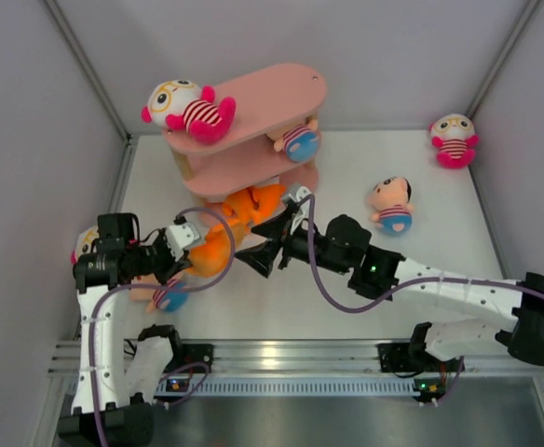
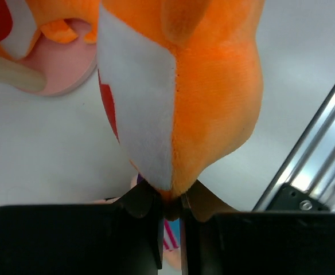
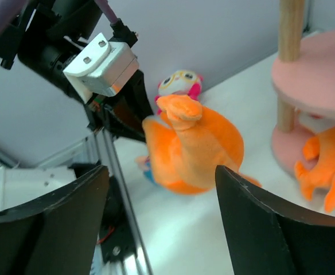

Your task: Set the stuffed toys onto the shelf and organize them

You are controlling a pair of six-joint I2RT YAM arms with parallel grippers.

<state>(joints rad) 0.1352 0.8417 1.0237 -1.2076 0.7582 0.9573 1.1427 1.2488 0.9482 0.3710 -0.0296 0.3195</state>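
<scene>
— orange plush, the near shark: its narrow end is pinched in the left gripper, jaws pressed nearly together on the fabric. the white belly panel faces the left wrist camera.

— position?

— left-front of the pink shelf, over the white table. cannot tell whether it touches the table.

— right gripper?

— right gripper spread wide, nothing between its fingers. it points at the near shark from the right, just beside it.

— shelf load?

— top board: white-headed doll with yellow glasses and a striped shirt, lying at the left end, head past the edge. middle board: peach-headed doll at the right end. bottom board: second shark, partly tucked under the board above, near a wooden post.

— loose toys?

— corner doll, white-headed, far back right, well apart from the shelf. loose peach doll on the table between the shelf and the right wall. by the left arm, a half-hidden white head, and a small striped doll with a blue bottom lying beneath the arm.
</scene>
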